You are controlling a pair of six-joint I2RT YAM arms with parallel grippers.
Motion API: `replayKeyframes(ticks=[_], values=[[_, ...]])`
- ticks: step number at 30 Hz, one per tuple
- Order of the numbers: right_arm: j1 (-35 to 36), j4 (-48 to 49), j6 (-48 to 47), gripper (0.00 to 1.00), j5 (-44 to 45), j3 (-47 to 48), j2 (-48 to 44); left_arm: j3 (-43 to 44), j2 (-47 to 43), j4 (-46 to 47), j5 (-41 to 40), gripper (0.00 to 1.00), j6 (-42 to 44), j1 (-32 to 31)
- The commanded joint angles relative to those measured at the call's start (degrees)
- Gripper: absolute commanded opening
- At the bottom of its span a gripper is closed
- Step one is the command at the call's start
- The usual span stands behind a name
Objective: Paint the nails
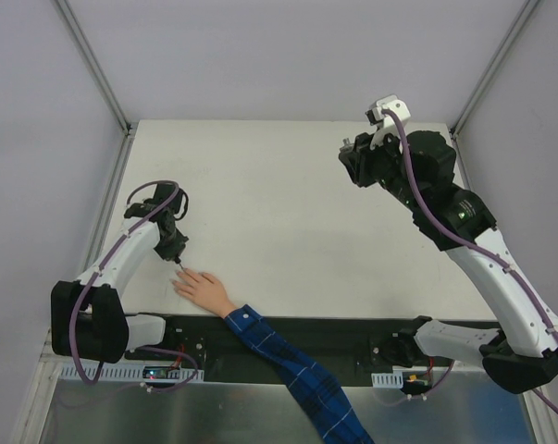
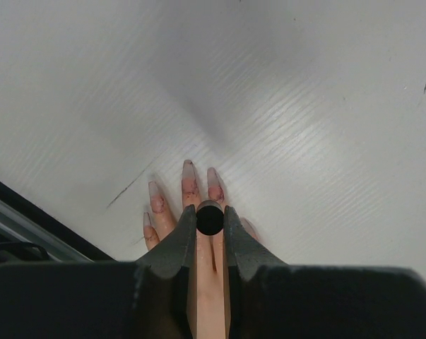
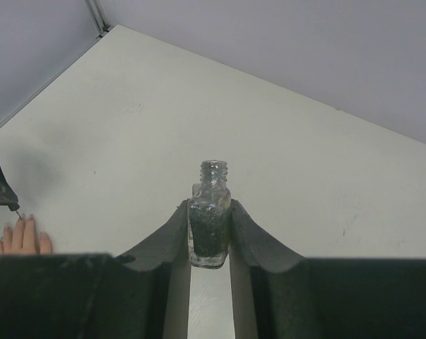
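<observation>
Left wrist view: the left hand (image 2: 210, 210) clamps a black brush cap (image 2: 210, 219) over the nails (image 2: 188, 171), which lie flat on the table (image 2: 304, 106). The right hand (image 3: 210, 206) grips the open bottle (image 3: 210, 233), well apart. Slight misaim could smear colour past the nail edges.

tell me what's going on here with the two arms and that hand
The left gripper is shut on a small black brush cap, held just above the fingers of a pale hand that lies flat at the near edge of the table. The nails and fingertips carry reddish smudges. Whether the brush is touching a nail can't be told. The right gripper holds an open bottle of dark polish upright, raised at the far right, well apart from the hand.
</observation>
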Motion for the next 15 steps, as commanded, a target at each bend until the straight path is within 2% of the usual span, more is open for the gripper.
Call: replayKeyframes(ticks=[1, 15], values=[[-0.7, 1.6, -0.4, 0.00, 0.6, 2.8, 0.3, 1.8, 0.5, 0.0, -0.5, 0.00, -2.0, 0.7], [-1.4, 1.7, -0.3, 0.00, 0.4, 3.2, 1.1, 2.4, 3.5, 0.8, -0.2, 0.00, -1.7, 1.2]])
